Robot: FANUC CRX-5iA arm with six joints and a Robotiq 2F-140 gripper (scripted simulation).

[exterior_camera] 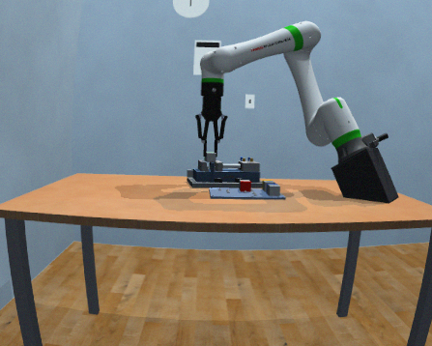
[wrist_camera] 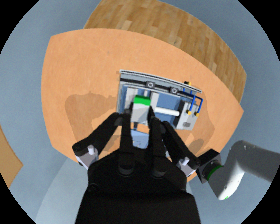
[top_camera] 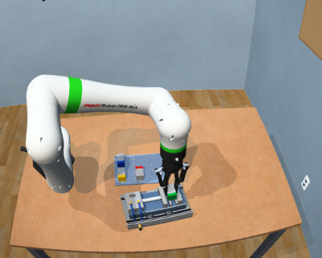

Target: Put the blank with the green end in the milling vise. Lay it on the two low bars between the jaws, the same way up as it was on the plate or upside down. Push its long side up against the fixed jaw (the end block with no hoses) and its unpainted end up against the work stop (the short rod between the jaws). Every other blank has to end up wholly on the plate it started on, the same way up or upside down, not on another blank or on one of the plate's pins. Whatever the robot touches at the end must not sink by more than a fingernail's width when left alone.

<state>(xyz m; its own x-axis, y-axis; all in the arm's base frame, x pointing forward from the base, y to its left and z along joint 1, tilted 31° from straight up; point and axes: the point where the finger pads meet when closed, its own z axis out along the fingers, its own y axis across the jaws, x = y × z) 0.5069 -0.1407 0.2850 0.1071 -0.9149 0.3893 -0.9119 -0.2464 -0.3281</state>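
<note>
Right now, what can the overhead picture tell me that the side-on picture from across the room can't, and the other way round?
Only the overhead view shows the green end of the block in the gripper, the blue block and the yellow block on the plate, and the blue hoses on the vise.

Only the side view shows all the table's legs, the arm's black base and the gap between the held block and the vise under it.

Both show the white arm, the red block and the table.
</note>
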